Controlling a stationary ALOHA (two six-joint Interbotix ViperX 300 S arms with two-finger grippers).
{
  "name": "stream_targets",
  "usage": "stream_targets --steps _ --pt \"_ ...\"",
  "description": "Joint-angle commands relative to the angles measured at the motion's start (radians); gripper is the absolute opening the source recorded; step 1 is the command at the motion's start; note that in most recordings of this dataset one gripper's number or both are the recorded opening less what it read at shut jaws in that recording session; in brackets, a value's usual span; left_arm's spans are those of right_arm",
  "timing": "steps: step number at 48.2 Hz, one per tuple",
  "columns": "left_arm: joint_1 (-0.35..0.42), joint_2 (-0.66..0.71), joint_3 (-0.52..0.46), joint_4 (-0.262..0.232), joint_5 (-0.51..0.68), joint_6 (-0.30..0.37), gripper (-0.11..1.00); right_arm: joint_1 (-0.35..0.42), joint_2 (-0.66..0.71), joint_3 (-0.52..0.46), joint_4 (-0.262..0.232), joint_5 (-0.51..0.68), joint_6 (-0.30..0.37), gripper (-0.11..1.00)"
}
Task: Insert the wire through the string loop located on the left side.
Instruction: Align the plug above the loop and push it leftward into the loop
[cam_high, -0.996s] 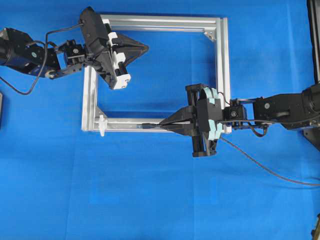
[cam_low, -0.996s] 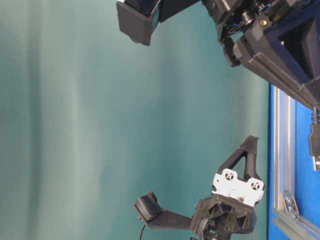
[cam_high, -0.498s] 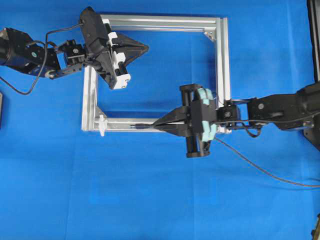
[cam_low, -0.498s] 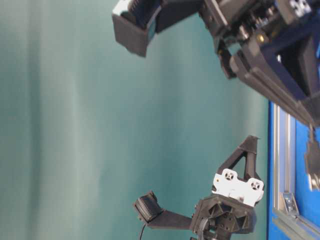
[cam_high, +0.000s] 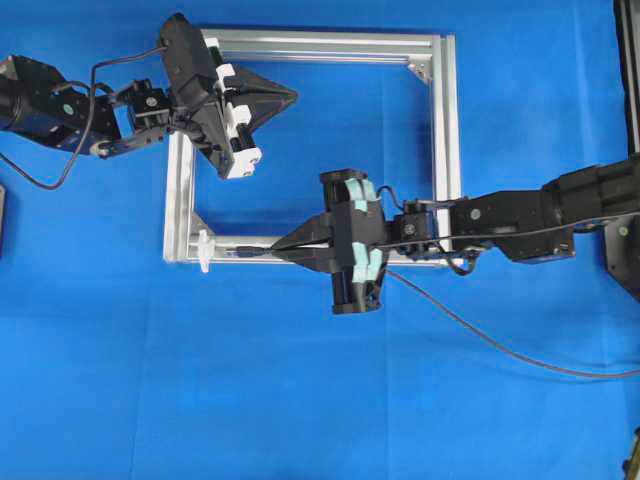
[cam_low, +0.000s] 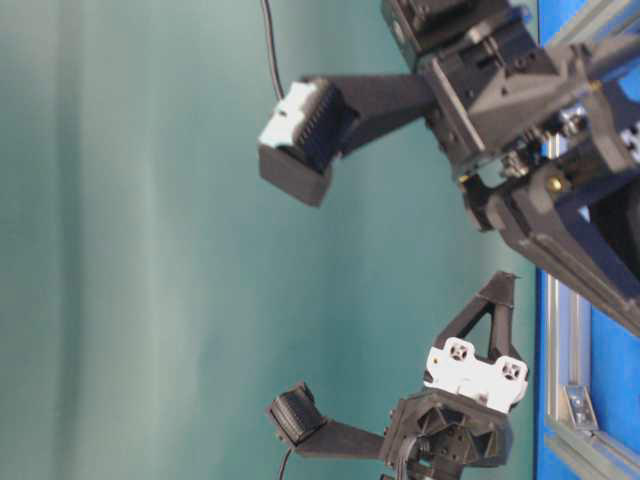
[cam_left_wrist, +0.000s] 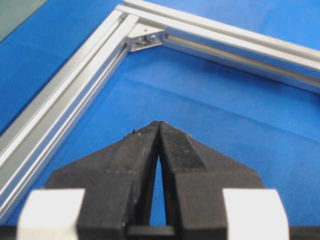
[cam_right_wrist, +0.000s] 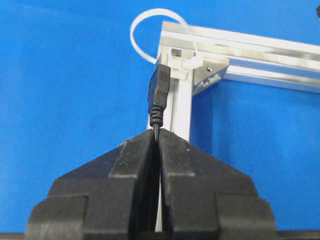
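At the far left, our left gripper (cam_high: 285, 97) hangs over the upper part of the aluminium frame (cam_high: 445, 150), jaws pressed together on nothing. Lower down, the string loop (cam_high: 204, 250) juts from the frame's bottom-left corner. Just right of it, the wire (cam_high: 500, 345) sits pinched in our right gripper (cam_high: 280, 250), whose jaws are clamped tight behind the plug (cam_right_wrist: 159, 95). In the wrist view the plug tip lies just short of the loop; we should keep it level and centred on the opening, advancing slowly.

A robotics lab is indicated: a bench (cam_high: 300, 400) covered in blue cloth, a plain teal backdrop (cam_low: 150, 250), and a bare aluminium frame (cam_high: 445, 150) are seen.
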Motion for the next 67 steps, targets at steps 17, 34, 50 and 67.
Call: stream_targets --steps 17,34,50,67 --pt "-0.002 -0.034 -0.008 0.003 -0.005 -0.002 0.00 -0.006 0.031 -0.083 -0.002 0.009 -0.002 -0.01" --pt "0.000 -0.035 -0.008 0.002 -0.005 0.000 0.00 -0.006 0.031 -0.081 -0.002 0.009 -0.002 -0.01" --pt "-0.002 -0.034 -0.008 0.003 -0.005 0.000 0.00 -0.008 0.031 -0.081 -0.002 0.008 -0.003 -0.01" --pt "-0.002 -0.034 -0.008 0.002 -0.005 0.000 0.00 -0.006 0.031 -0.080 -0.002 0.008 -0.003 -0.01"
